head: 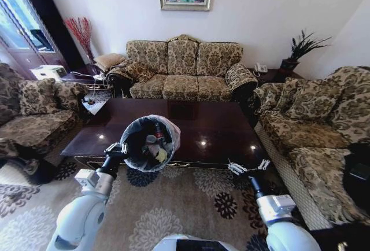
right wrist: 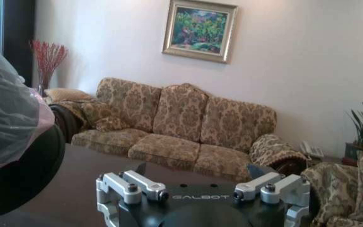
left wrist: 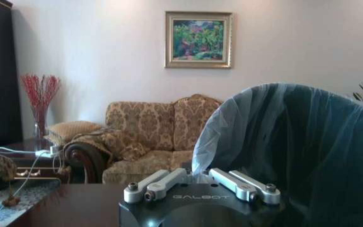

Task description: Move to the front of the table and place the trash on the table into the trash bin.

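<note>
on the left, the left pincer (head: 118, 148) clenched on the rim of the small round black trash bin (head: 149, 143) with its translucent whitish bag liner folded over the edge, lifted and tipped toward the head camera at the near edge of the surface. inside the bin, the trash (head: 155, 147): a clear bottle with a red label, crumpled white paper and a yellowish scrap, lying together at the bottom. behind the bin, the long glossy dark reddish-brown coffee table (head: 202, 125), bare polished wood across its visible top. to the right, the right pincer (head: 248, 166) released, jaws spread wide and grasping nothing, hanging at the near right corner of the surface. judged from this: collecting looks done, with the items already in the bin; left, at most, setting the bin back down.
</note>
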Robot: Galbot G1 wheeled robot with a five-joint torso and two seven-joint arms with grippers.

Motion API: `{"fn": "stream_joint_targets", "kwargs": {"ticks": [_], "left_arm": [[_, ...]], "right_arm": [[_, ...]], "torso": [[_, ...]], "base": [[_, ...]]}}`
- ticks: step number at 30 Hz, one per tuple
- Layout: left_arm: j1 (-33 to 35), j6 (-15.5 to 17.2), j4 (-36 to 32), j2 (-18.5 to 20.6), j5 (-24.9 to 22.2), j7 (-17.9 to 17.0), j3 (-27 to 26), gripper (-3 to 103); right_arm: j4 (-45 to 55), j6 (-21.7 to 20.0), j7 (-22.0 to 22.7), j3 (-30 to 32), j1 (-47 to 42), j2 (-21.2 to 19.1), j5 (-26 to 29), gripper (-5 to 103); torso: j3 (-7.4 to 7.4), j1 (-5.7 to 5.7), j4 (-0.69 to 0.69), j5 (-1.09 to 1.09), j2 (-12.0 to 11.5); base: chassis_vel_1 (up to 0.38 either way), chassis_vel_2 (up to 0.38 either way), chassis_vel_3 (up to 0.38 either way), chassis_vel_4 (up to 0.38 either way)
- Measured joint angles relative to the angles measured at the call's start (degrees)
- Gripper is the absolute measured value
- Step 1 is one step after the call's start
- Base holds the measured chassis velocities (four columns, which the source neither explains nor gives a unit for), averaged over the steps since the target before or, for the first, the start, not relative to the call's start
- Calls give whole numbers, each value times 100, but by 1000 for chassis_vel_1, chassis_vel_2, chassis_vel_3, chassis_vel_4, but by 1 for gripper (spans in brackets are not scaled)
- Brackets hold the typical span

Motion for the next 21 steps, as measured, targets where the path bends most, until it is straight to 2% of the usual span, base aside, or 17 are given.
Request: {"fn": "stream_joint_targets", "kwargs": {"ticks": [21], "left_arm": [[71, -82, -45, 5, 17, -68, -27, 0]], "right_arm": [[8, 118, -83, -44, -40, 25, -193, 100]], "torso": [[0, 0, 0, -2, 1]], "base": [[230, 222, -231, -224]]}}
